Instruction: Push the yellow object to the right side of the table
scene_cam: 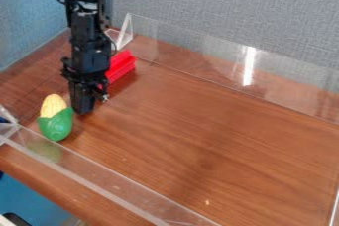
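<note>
Table: dark wood-grain top ringed by low clear walls, holding two things, all at the left end. Yellow object: egg-shaped, yellow top end, green lower end, lying near the front-left corner, just inside the front wall. Gripper: pointing down, jaws closed together, nothing held; tip low over the wood just right of the yellow object, a narrow gap between them. Red block behind the gripper, near the back-left edge. Middle and right end of the top: bare wood to the right wall.
</note>
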{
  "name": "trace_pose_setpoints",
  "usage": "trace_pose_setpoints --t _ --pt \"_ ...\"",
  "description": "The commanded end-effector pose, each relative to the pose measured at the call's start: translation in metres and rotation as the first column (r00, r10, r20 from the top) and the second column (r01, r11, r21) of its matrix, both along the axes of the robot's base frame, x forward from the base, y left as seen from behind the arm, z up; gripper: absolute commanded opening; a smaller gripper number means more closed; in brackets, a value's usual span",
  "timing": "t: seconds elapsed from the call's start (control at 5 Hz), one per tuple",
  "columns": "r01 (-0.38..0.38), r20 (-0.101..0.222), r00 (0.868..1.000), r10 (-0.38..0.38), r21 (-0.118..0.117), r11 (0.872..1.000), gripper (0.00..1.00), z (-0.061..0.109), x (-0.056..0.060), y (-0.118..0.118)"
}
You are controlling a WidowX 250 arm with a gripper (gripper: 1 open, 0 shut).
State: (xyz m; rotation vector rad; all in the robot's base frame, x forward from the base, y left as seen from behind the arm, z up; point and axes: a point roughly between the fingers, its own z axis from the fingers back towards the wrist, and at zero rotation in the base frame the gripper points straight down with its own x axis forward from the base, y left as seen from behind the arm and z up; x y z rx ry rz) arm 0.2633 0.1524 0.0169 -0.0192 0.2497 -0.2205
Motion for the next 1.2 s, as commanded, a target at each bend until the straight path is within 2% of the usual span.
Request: trace_pose_setpoints --t 0.0,0.2,0.6,0.8,1.0 --pt "0.008 0.068 0.998 -0.01 0.034 0.999 0.0 0.023 0.007 0.004" --pt "0.017 0.079 0.997 -0.02 0.039 0.999 0.0 0.028 0.006 0.008" --pt "0.003 0.101 0.995 -0.008 0.05 0.999 0.0 0.028 0.004 0.014" --pt "-0.014 0.113 0.994 0.007 0.056 0.998 0.0 0.043 0.006 0.017" --pt "-0.037 0.148 0.989 0.027 0.066 0.997 0.0 0.071 0.01 0.018"
